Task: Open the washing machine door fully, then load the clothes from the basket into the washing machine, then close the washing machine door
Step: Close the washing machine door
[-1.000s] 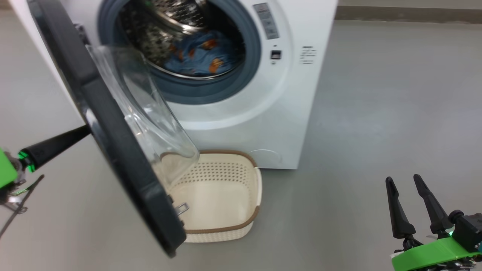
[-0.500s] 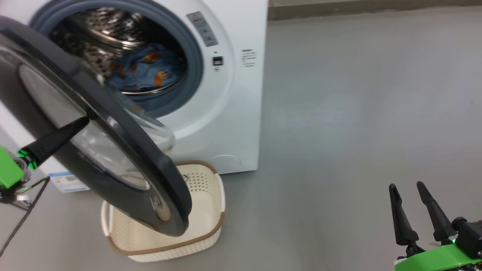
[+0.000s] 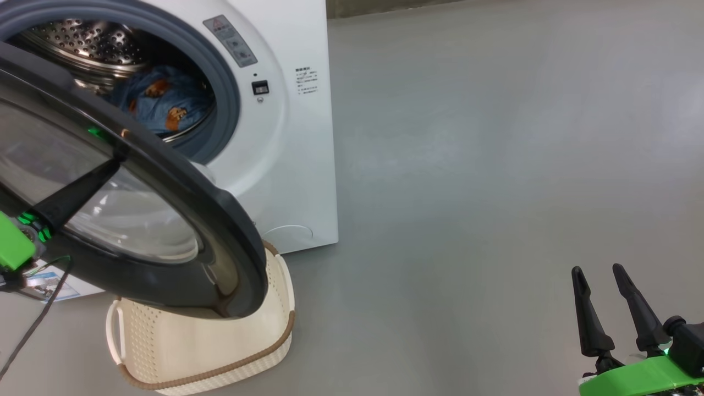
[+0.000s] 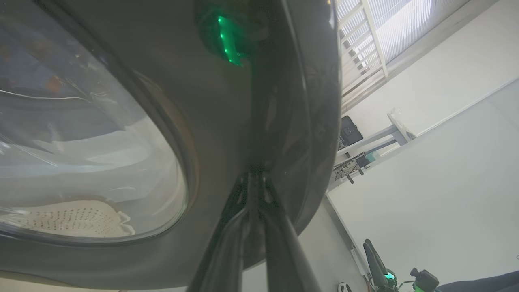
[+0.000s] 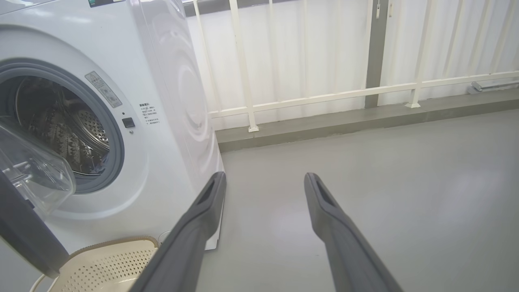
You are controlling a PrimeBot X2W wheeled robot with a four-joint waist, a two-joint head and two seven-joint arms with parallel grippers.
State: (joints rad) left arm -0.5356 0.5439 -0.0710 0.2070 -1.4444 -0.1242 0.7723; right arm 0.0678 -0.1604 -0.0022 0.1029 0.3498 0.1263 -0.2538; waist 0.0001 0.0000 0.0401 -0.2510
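Two steps look done: blue garment (image 3: 159,102) lies in the drum (image 3: 82,38), and the basket (image 3: 220,357) appears bare. My left gripper (image 3: 113,166), clenched and empty, presses the half-open door (image 3: 220,220). My right gripper (image 3: 597,268) hangs spread and idle. Closing remains.

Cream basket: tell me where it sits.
Head view, lower left: the cream perforated plastic basket sits before the white washing machine, beneath its glossy black round door.
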